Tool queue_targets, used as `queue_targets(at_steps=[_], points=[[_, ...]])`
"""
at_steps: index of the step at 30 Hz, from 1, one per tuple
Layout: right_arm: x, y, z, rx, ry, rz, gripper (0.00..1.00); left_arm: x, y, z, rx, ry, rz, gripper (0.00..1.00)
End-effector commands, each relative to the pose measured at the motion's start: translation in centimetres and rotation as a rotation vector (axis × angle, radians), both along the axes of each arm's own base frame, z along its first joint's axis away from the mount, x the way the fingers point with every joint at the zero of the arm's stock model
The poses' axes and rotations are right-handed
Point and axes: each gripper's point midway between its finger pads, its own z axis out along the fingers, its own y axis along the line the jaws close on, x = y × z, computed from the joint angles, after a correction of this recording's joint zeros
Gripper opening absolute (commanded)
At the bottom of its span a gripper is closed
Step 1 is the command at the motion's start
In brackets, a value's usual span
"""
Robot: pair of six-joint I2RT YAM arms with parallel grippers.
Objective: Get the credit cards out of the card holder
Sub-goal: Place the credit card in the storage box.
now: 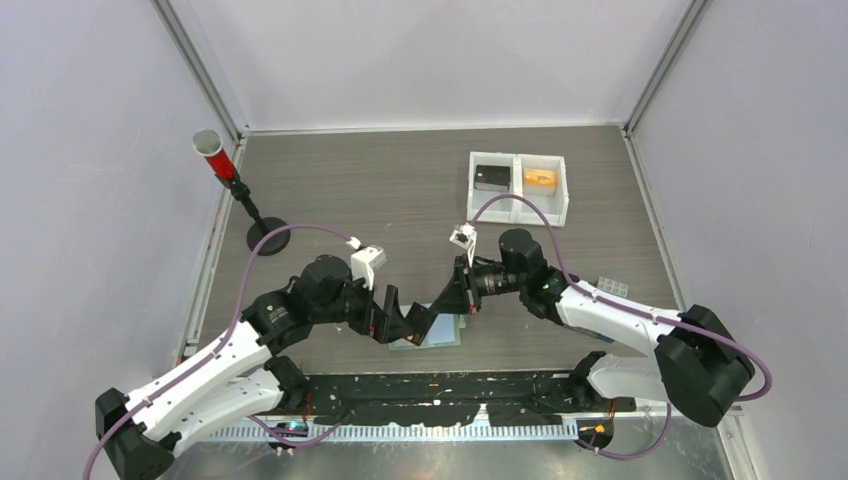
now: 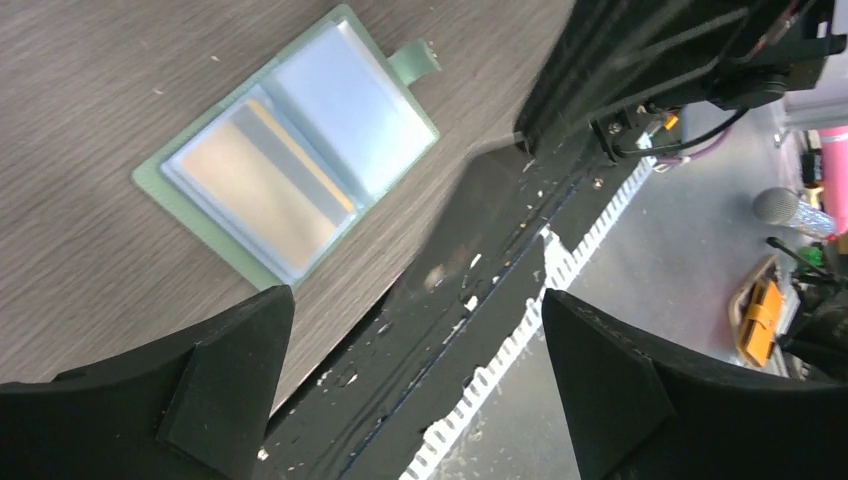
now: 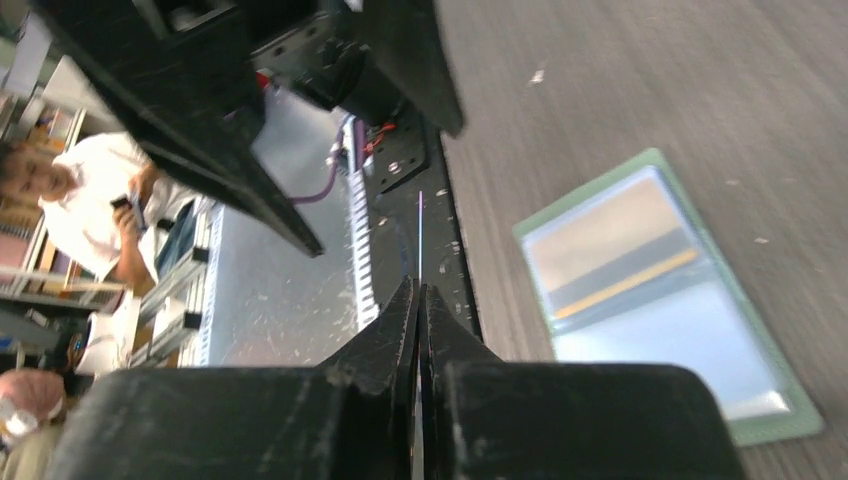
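The sage-green card holder (image 2: pixel 150 185) lies open on the table by the front edge, also in the right wrist view (image 3: pixel 760 425) and from above (image 1: pixel 436 337). An orange-tan credit card (image 2: pixel 255 190) with a yellow stripe sits in one clear pocket (image 3: pixel 610 240). My left gripper (image 2: pixel 415 300) hangs open over the table's front edge, beside the holder, with nothing between its fingers. My right gripper (image 3: pixel 420 290) is shut on a thin card (image 3: pixel 420 235) seen edge-on, held off the holder; its colour does not show. The two grippers (image 1: pixel 410 322) (image 1: pixel 450 295) stand close together.
A white two-compartment tray (image 1: pixel 518 200) at the back right holds a black flat piece (image 1: pixel 492 177) and an orange item (image 1: pixel 540 179). A red microphone on a black stand (image 1: pixel 213 155) is at the back left. The black base plate (image 1: pixel 450 385) runs along the front edge.
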Motion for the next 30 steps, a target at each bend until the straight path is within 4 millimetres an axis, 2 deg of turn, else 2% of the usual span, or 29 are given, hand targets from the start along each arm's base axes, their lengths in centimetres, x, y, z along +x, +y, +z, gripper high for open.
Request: queue_targets(at_steps=[1, 4, 8, 9, 10, 11, 12, 13, 14, 15, 18, 19, 21, 26, 27, 28, 29, 30], points=[[4.5, 0.0, 1.2, 0.004, 0.000, -0.160, 0.05, 1.1, 1.3, 1.4, 0.051, -0.082, 0.042, 0.99], [7.5, -0.7, 1.0, 0.001, 0.022, -0.264, 0.05, 1.6, 2.3, 1.3, 0.101, -0.102, 0.082, 0.99], [12.9, -2.9, 0.6, 0.007, 0.067, -0.438, 0.05, 2.9, 4.7, 1.4, 0.199, -0.150, 0.185, 0.99], [14.7, -3.7, 1.3, 0.017, 0.058, -0.486, 0.05, 3.1, 5.1, 1.5, 0.213, -0.163, 0.199, 0.99], [15.8, -4.2, 0.9, 0.002, 0.072, -0.519, 0.05, 3.1, 5.3, 1.7, 0.219, -0.172, 0.197, 0.99], [17.6, -5.0, 1.9, 0.014, 0.052, -0.559, 0.05, 3.3, 5.7, 1.9, 0.238, -0.188, 0.208, 0.99], [18.5, -5.3, 1.7, 0.002, 0.063, -0.576, 0.05, 3.4, 6.0, 2.0, 0.254, -0.201, 0.207, 0.99], [20.1, -6.1, 2.7, 0.005, 0.047, -0.612, 0.05, 3.4, 6.3, 2.1, 0.268, -0.210, 0.202, 0.99], [21.0, -6.4, 2.6, -0.007, 0.047, -0.630, 0.05, 3.2, 6.6, 2.1, 0.288, -0.213, 0.191, 0.99], [22.6, -7.4, 3.5, -0.011, 0.035, -0.677, 0.05, 3.1, 7.0, 2.1, 0.307, -0.216, 0.182, 0.99], [26.5, -10.2, 4.3, -0.038, 0.017, -0.809, 0.05, 2.8, 8.0, 1.9, 0.359, -0.236, 0.160, 0.99], [27.8, -10.9, 5.1, -0.040, 0.004, -0.855, 0.05, 2.8, 8.3, 1.9, 0.369, -0.244, 0.160, 0.99], [30.1, -12.8, 5.2, -0.050, 0.014, -0.937, 0.05, 2.9, 8.3, 1.9, 0.367, -0.257, 0.158, 0.99], [34.6, -17.3, 6.2, -0.061, 0.013, -1.141, 0.05, 2.8, 8.1, 2.2, 0.353, -0.266, 0.145, 0.99], [35.2, -17.8, 5.6, -0.075, 0.026, -1.161, 0.05, 2.7, 8.1, 2.2, 0.352, -0.264, 0.146, 0.99], [36.0, -18.5, 6.0, -0.075, 0.025, -1.191, 0.05, 2.7, 8.2, 2.2, 0.350, -0.263, 0.151, 0.99], [36.6, -18.6, 5.1, -0.089, 0.044, -1.198, 0.05, 2.7, 8.2, 2.1, 0.346, -0.262, 0.155, 0.99], [37.3, -19.0, 5.6, -0.084, 0.046, -1.210, 0.05, 2.6, 8.3, 2.2, 0.338, -0.266, 0.160, 0.99]])
